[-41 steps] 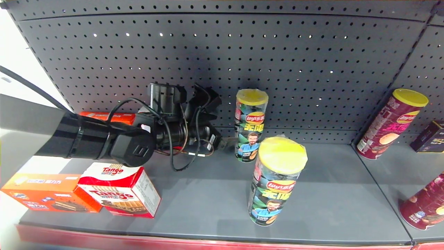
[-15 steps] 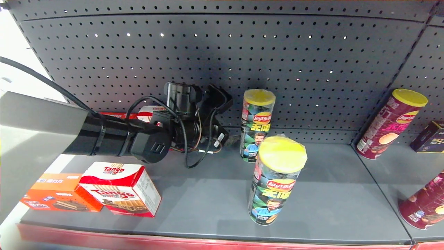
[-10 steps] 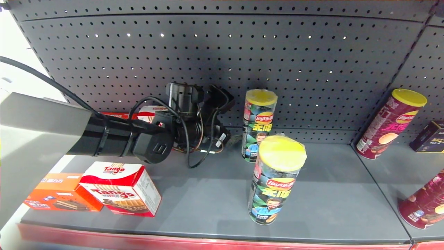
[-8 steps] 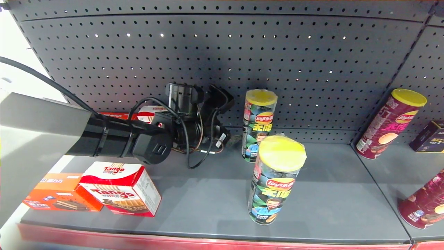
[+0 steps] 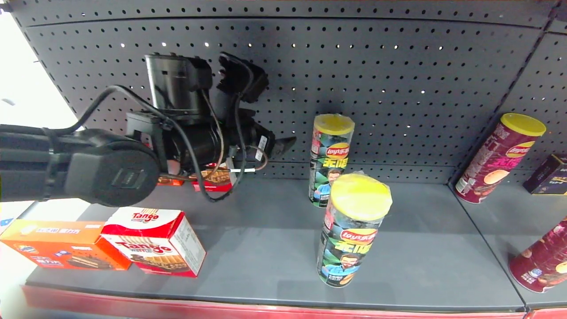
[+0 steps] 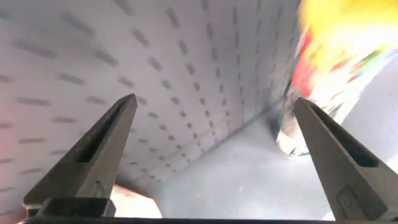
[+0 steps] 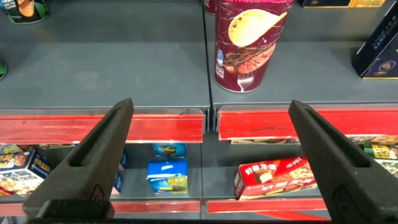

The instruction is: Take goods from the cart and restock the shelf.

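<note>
At the far left of the shelf [image 5: 266, 248] an orange box [image 5: 57, 243] lies at the front edge, touching a wafer box [image 5: 155, 241] just to its right. Above and behind them the left arm hangs over the shelf, near the pegboard [image 5: 376, 79], partly hiding a red pack [image 5: 215, 179] at the back. The left tool [image 6: 211, 155] has its fingers [image 6: 93, 162] spread wide with nothing between them, and it points toward the back can [image 5: 330, 159], close to it but apart. That green can stands upright against the pegboard; a front can [image 5: 352, 230] of the same kind stands upright just ahead of it, nearer the shelf edge. Past the divider, in the next bay, a purple can [image 5: 500, 157] stands at the back, a dark box [image 5: 549, 175] lies beside it, and a second purple can [image 5: 540, 261] sits nearer the front, cut off by the edge of the view. The right tool [image 7: 211, 155] is also spread wide and empty, held in front of the shelf's red edge strip [image 7: 155, 127], facing a purple can [image 7: 249, 43], with small boxes [image 7: 168, 174] on the shelf below.
</note>
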